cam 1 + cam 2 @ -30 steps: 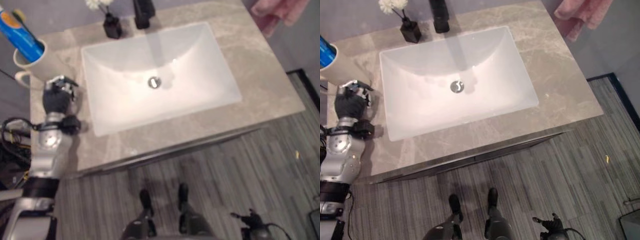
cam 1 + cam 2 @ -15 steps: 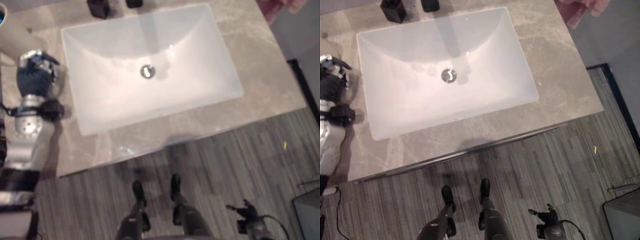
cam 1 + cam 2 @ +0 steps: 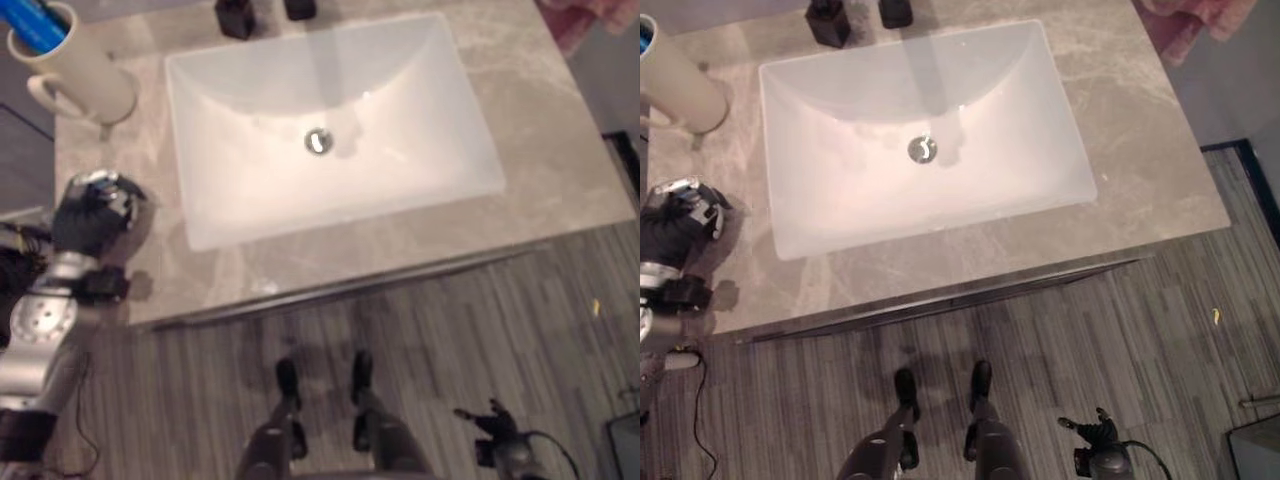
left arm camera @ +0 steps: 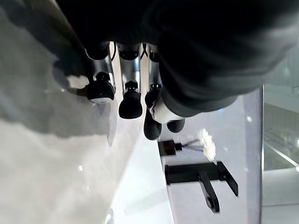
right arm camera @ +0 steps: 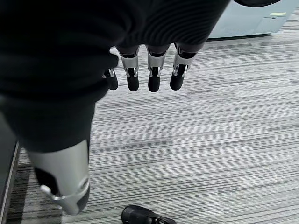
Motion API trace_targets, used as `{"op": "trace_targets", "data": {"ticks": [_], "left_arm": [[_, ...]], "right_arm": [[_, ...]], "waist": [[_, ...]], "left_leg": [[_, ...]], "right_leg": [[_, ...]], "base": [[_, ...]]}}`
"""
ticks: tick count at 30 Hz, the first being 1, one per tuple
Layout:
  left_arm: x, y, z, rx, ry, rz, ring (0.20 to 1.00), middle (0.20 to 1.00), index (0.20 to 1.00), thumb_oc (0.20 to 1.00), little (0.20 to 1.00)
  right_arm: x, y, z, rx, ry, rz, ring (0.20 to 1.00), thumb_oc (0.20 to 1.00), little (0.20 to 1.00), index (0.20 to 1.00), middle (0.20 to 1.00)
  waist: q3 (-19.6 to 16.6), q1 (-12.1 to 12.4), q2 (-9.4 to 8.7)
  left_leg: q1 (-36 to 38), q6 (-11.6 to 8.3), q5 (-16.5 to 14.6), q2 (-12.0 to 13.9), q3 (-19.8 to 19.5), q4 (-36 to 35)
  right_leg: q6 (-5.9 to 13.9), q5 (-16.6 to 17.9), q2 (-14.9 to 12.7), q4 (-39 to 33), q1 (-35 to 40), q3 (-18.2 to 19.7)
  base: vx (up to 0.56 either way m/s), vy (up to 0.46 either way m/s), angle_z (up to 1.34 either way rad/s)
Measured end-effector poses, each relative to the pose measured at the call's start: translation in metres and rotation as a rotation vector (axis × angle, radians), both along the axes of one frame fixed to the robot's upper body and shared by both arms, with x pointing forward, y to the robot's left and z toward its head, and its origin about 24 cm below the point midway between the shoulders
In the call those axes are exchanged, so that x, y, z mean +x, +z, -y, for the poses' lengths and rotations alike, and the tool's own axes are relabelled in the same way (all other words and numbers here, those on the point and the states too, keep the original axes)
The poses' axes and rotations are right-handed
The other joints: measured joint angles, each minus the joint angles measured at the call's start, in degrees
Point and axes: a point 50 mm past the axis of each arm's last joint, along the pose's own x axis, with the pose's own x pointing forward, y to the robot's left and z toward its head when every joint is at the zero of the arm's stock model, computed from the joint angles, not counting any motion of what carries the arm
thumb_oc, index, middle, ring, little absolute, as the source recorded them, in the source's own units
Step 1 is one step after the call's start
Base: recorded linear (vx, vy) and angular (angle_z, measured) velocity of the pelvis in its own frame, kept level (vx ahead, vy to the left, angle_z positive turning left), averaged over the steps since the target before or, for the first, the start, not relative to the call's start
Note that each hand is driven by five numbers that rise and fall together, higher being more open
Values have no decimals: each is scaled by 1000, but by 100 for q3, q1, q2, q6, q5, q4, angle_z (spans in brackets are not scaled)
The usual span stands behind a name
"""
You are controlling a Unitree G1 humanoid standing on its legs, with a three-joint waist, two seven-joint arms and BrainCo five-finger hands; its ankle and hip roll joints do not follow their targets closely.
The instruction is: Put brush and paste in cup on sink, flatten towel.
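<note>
1. Two hands noted. Left hand point(image 3: 92, 215) is over the counter point(image 3: 560, 150) at its left front corner, left of the sink point(image 3: 330, 130) and nearer the robot than the cup point(image 3: 85, 70); it is well apart from the cup.
2. Left arm comes up from the lower left, forearm roughly upright in the head views, wrist cover dark, hand pointing toward the back of the counter.
3. Left fingers point(image 4: 130, 100) hang together, bent slightly, dark tips just above the grey stone; nothing between them and the thumb. Nearly closed, empty. Contact with the counter cannot be confirmed from the wrist view.
4. Right hand point(image 5: 149, 70) hangs low beside the body, over the striped floor point(image 5: 224, 140). Fingers extended in a row, relaxed, holding nothing.
5. Cup stands upright at the back left corner of the counter, handle toward the front left. Blue paste point(image 3: 35, 18) stands in it, tilted. The brush cannot be made out in the cup.
6. Pink towel point(image 3: 1185, 25) shows at the far right, beyond the counter's back right corner; it looks bunched, though little of it is in view.
7. Black tap point(image 4: 201, 176) and small black vase point(image 3: 827, 24) stand behind the sink.
</note>
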Motion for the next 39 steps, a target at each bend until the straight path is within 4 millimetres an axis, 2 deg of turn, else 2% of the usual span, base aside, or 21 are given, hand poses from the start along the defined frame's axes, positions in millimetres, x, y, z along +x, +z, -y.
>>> {"op": "trace_targets", "data": {"ticks": [5, 10, 13, 18, 22, 26, 27, 35, 39], "left_arm": [[5, 3, -25, -27, 121, 12, 200, 200, 200, 200, 200], [19, 12, -35, -60, 193, 46, 200, 200, 200, 200, 200], [24, 20, -33, -57, 208, 77, 200, 200, 200, 200, 200], [45, 48, -25, -74, 211, 164, 200, 200, 200, 200, 200], [52, 65, -20, -74, 206, 214, 200, 200, 200, 200, 200], [56, 73, -19, -65, 220, 235, 200, 200, 200, 200, 200], [57, 86, -20, -54, 229, 271, 200, 200, 200, 200, 200], [62, 120, -27, -59, 302, 346, 200, 200, 200, 200, 200], [62, 124, -25, -45, 302, 357, 200, 200, 200, 200, 200]], "right_arm": [[-1, 0, 1, 1, 1, -2, 1000, 1000, 1000, 1000, 1000], [-4, 1, 5, -6, 3, -10, 1000, 1000, 1000, 1000, 1000], [-5, 3, 10, -20, 2, -14, 1000, 1000, 1000, 1000, 1000], [-2, 6, 15, -37, 14, -8, 1000, 1000, 1000, 1000, 1000], [-1, 7, 15, -40, 17, -5, 1000, 1000, 1000, 1000, 1000], [1, 7, 14, -43, 34, -7, 1000, 1000, 1000, 1000, 1000], [2, 7, 14, -43, 35, -3, 1000, 1000, 1000, 1000, 1000], [4, 7, 11, -45, 61, -7, 1000, 1000, 1000, 1000, 1000], [12, 9, 7, -43, 85, 20, 1000, 1000, 1000, 1000, 1000]], "waist": [[-7, 21, 21], [-10, -32, 23], [-18, -103, 17], [-25, -236, -34], [-28, -299, -63], [-32, -357, -81], [-29, -363, -100], [-21, -447, -193], [-23, -486, -215]], "left_leg": [[-7, 0, 2, -2, 3, 1], [-22, 0, 2, 0, 12, 1], [-117, -1, 6, 2, 27, 1], [-319, 13, 44, 9, 43, 1], [-440, 13, 45, 14, 97, 1], [-491, 13, 45, 26, 101, 0], [-611, 6, 67, 30, 92, 1], [-802, 1, 87, 41, 75, 1], [-802, 2, 89, 46, 56, 1]], "right_leg": [[-8, 7, -2, 6, -12, 2], [-10, 9, -1, 2, -33, 9], [-19, 17, 3, 1, -131, 25], [-44, 65, 17, 41, -343, 72], [-46, 88, 25, 41, -492, 111], [-46, 87, 34, 40, -544, 127], [-44, 105, 41, 40, -669, 129], [-53, 124, 55, 41, -845, 124], [-54, 124, 57, 41, -837, 116]], "base": [[-53, 17, 0], [-9, -1, 0], [0, 0, 0], [9, 3, -1], [40, 13, -7], [47, 15, -2], [47, 15, 1], [19, 4, 0], [10, 3, 1]]}}
